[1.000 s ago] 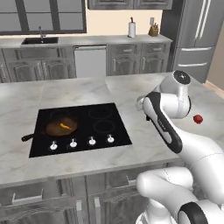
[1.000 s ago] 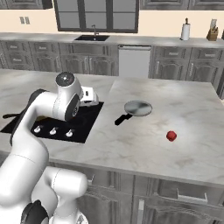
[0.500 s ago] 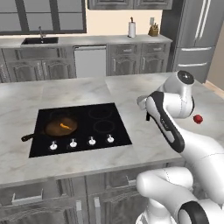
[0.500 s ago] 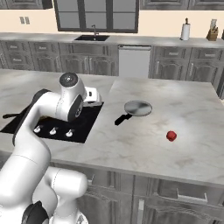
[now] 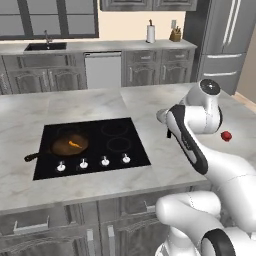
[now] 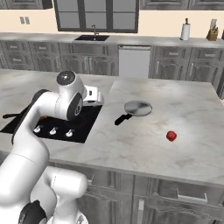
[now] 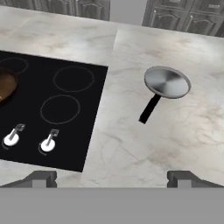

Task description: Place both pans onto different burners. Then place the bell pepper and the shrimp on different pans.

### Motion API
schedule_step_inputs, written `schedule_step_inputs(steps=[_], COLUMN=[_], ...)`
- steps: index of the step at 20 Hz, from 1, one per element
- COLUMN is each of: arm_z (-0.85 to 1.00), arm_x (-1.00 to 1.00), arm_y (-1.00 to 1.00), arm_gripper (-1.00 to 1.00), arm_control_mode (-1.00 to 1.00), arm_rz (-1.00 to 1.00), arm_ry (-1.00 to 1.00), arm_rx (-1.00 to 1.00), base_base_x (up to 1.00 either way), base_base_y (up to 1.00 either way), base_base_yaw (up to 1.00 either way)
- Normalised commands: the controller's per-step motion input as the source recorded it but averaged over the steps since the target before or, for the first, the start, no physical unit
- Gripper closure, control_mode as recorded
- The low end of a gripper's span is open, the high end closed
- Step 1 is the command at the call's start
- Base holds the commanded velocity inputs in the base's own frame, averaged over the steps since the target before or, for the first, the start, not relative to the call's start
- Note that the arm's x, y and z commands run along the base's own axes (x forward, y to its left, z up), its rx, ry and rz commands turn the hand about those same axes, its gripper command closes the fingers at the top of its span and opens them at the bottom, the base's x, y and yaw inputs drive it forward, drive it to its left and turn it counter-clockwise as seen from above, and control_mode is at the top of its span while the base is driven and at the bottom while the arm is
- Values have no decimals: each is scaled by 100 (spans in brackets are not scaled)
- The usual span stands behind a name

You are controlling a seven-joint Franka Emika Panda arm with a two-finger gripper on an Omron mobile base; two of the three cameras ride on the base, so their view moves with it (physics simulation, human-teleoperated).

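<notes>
Hand view, steel pan (image 7: 167,82) beyond open fingers (image 7: 43,179)

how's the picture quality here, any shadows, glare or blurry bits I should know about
Left base view: even, flat light and a soft blur overall; the shrimp in the skillet is just an orange fleck. Right base view: the steel pan and the bell pepper cast only faint shadows on the counter. Hand view: sharpest, with a pale sheen on the steel pan and no glare on the cooktop.
</notes>
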Motion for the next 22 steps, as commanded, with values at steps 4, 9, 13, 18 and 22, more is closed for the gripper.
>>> schedule_step_inputs(steps=[4, 9, 13, 18, 22], arm_z=[0, 0, -10, -22, -15], arm_x=[14, 24, 12, 4, 13], arm_y=[-24, -26, -14, 0, 0], arm_gripper=[-100, -100, -100, -100, -100], arm_control_mode=[-100, -100, -100, -100, -100], arm_rz=[-2, -3, -5, -10, -6], arm_ry=[0, 0, 2, 6, 3], arm_rx=[0, 0, 0, 0, 0], base_base_x=[0, 0, 0, 0, 0], base_base_y=[0, 0, 0, 0, 0], base_base_yaw=[0, 0, 0, 0, 0])
